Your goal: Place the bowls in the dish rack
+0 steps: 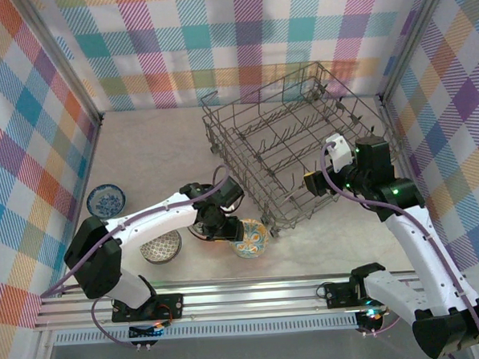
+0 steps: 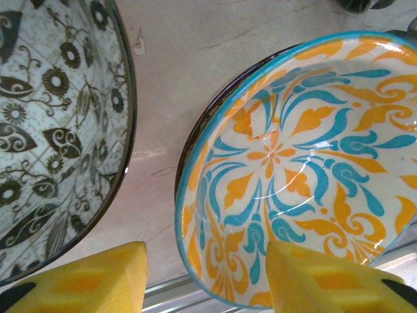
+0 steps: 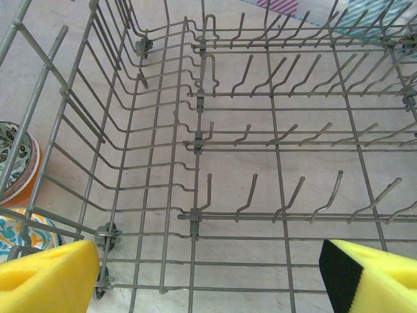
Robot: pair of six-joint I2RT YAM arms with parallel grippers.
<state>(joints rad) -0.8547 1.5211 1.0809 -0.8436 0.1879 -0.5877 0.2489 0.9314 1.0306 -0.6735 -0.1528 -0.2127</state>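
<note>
Walls (image 1: 216, 36) of bright plaid cloth close in a pale, marble-patterned table (image 1: 142, 152), and a metal rail (image 1: 254, 295) runs along its near edge, where the two arms are bolted.

The dish rack (image 1: 294, 144) stands right of centre toward the far side, turned at an angle to the table's edges. From the right wrist its grey wires and rows of upright tines (image 3: 195, 137) are seen from above, with the tabletop visible through them.

All four bowls sit on the table, outside the rack. The blue bowl (image 1: 106, 200) is far out on the left, close to the wall. The grey mosaic bowl (image 1: 161, 246) lies nearer the rail, left of the left arm's wrist. The dark floral bowl (image 1: 204, 231), orange-red outside, and the orange-yellow bowl (image 1: 249, 237) sit side by side just off the rack's near-left corner, close together with a strip of table between them.

The left gripper (image 1: 217, 213) hangs low over that pair. In its wrist view the jaws (image 2: 205, 280) stand partly apart and straddle the near rim of the orange-yellow bowl (image 2: 293, 163). One yellow pad (image 2: 332, 280) is over the bowl's patterned inside. The other is over the bare table beside the dark floral bowl (image 2: 52, 130). The rim is between them, not clamped.

The right gripper (image 1: 314, 184) is at the rack's near-right side. Its jaws (image 3: 208, 280) are spread wide and hold nothing.
</note>
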